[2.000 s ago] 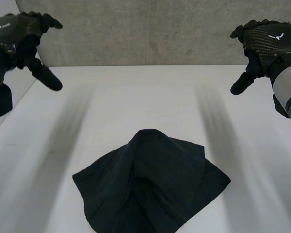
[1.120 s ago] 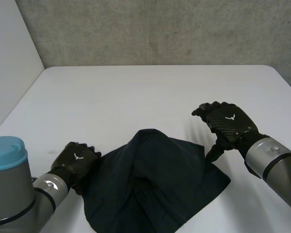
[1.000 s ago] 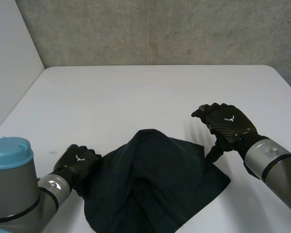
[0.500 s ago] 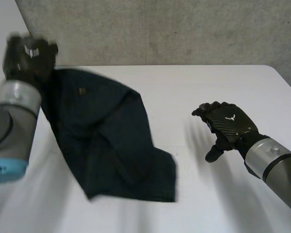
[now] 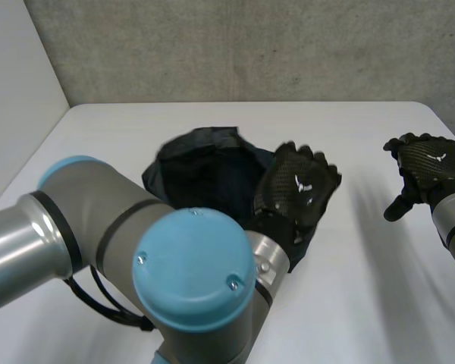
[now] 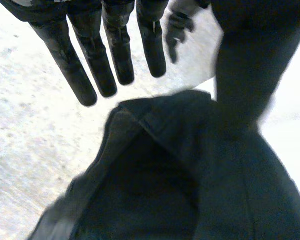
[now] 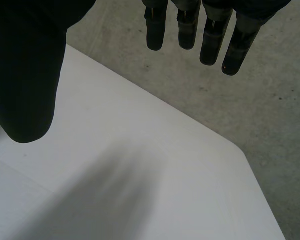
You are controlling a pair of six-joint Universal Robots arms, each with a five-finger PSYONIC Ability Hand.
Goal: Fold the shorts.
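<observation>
Head view: the shorts (image 5: pixel 201 163) now hang in a dark bunch from the left hand over the middle of the white table (image 5: pixel 364 288), whereas half a second ago they hung higher in the air, lifted toward the far left corner by the left hand (image 5: pixel 297 193). That hand still holds them and now sits at the bunch's right edge, with its grey arm and light-blue cap filling the foreground. In the left wrist view its fingers (image 6: pixel 92 65) are straight and slightly spread, reaching past the cloth's hem in front of the speckled concrete, with the thumb held apart on the other side; the crumpled cloth is held at the thumb and hangs under the palm. The right hand (image 5: pixel 428 161) has moved from near the table's middle out toward its right edge, well apart from the shorts. In the right wrist view its fingers (image 7: pixel 210 35) hang straight and loose above the table's corner, thumb set wide, holding nothing.
</observation>
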